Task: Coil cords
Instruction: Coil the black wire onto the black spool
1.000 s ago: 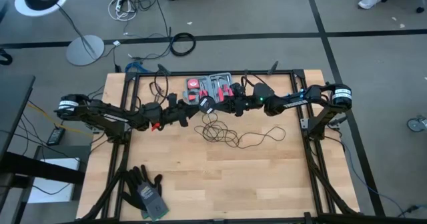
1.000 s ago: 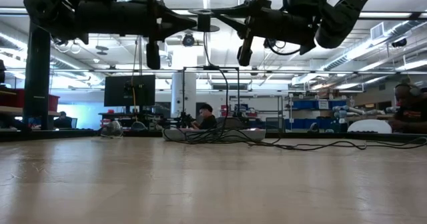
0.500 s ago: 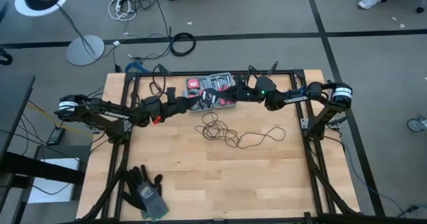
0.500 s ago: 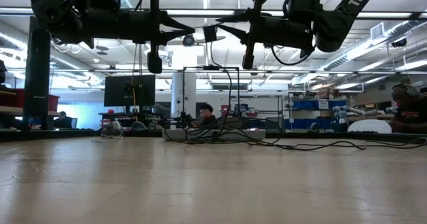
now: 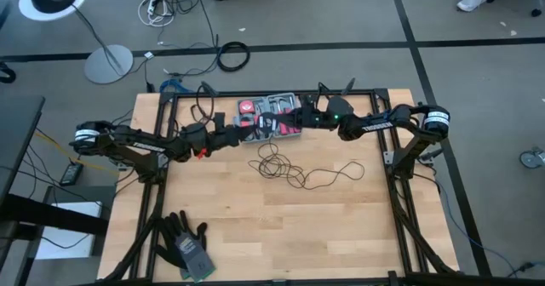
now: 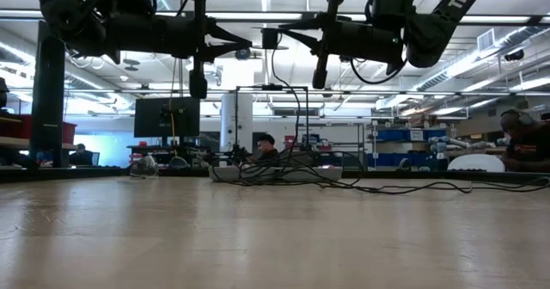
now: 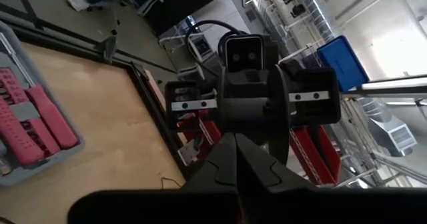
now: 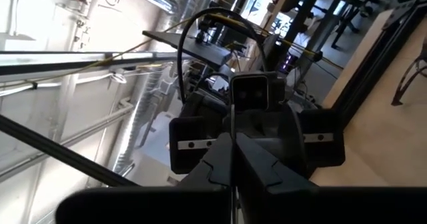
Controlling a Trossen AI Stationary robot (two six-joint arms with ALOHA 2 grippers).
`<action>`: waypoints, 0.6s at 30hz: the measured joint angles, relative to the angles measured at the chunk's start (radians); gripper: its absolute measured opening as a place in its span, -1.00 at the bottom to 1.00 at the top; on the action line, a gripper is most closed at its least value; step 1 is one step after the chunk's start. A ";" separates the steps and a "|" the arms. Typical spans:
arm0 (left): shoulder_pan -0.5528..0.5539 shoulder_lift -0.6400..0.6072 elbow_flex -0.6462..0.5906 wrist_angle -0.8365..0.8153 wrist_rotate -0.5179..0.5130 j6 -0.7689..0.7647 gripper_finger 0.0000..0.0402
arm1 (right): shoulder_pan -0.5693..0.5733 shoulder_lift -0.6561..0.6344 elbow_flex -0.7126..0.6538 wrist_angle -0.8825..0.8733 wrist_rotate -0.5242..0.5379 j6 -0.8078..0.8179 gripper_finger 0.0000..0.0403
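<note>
The cord is a thin black wire. Its loose loops (image 5: 277,163) lie on the wooden table, and a tail runs toward the right (image 5: 351,172). Its disc end (image 6: 269,38) is raised high over the red tool kit (image 5: 247,109) at the far edge. From there the wire (image 6: 305,121) hangs down to the table. My left gripper (image 5: 254,127) and my right gripper (image 5: 275,124) point level at each other, tip to tip, at that raised end. Both are shut. My left gripper (image 6: 249,42) reaches the cord's disc end level from the table's left. The disc sits right at its fingertips, lifted clear, with the wire slack below it. Which part lies between the fingers does not show. My right gripper (image 6: 282,34) comes level from the table's right and is shut at the same end, where the wire (image 6: 275,52) leaves the disc. Its own wrist view looks along the shut fingers (image 8: 220,159) and hides the contact.
The tool kit's grey tray (image 5: 288,107) sits under both grippers at the far edge. A pair of dark gloves (image 5: 187,245) lies at the near left corner. The black frame rails (image 5: 385,141) run along the table's sides. Bare wood shows in the near half.
Both grippers have gone toward the table's far edge and now hang over the tool kit, carrying the disc end with them. Both wrists have rolled a little. The loops on the table have stayed where they were.
</note>
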State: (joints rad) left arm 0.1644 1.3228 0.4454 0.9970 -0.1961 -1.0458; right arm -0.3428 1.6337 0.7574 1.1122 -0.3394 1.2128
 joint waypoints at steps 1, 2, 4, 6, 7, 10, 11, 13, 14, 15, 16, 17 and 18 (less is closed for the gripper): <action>0.000 0.000 0.000 0.000 0.000 0.000 -1.00 | 0.000 0.000 0.000 0.000 0.001 0.007 -0.97; 0.000 0.000 0.000 0.000 0.000 0.000 -1.00 | 0.000 0.000 0.000 0.000 0.001 0.013 -0.96; 0.003 0.000 0.000 0.000 0.001 0.001 -1.00 | 0.000 0.000 0.000 0.000 0.000 0.017 -0.95; 0.007 0.000 0.000 0.000 0.008 0.000 -1.00 | 0.000 0.000 0.000 0.000 0.000 0.017 -0.96; 0.010 0.000 0.001 -0.001 0.015 -0.001 -1.00 | 0.000 0.000 0.000 0.000 0.000 0.017 -0.97; 0.015 0.013 0.025 -0.006 0.047 0.000 -1.00 | 0.000 0.000 0.000 0.001 -0.001 0.018 -0.98; 0.016 0.022 0.037 -0.009 0.063 0.004 -1.00 | 0.000 0.000 0.000 0.001 -0.002 0.020 -0.98; 0.019 0.053 0.072 -0.015 0.100 0.019 -1.00 | 0.000 0.000 0.000 0.003 -0.004 0.026 -0.97; 0.021 0.070 0.087 -0.028 0.120 0.020 -1.00 | 0.000 0.000 0.000 0.006 -0.006 0.026 -0.96; 0.023 0.088 0.105 -0.040 0.141 0.020 -1.00 | -0.002 0.000 0.000 0.007 -0.005 0.026 -0.96; 0.024 0.107 0.122 -0.048 0.160 0.020 -1.00 | -0.002 0.000 0.000 0.007 -0.004 0.026 -0.96; 0.025 0.125 0.136 -0.051 0.169 0.020 -1.00 | -0.002 0.000 0.000 0.006 -0.005 0.026 -0.96; 0.025 0.140 0.146 -0.051 0.178 0.021 -1.00 | -0.001 0.000 0.000 0.004 -0.006 0.025 -0.96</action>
State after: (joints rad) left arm 0.1896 1.4629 0.5909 0.9460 -0.0180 -1.0251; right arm -0.3442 1.6333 0.7574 1.1159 -0.3456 1.2382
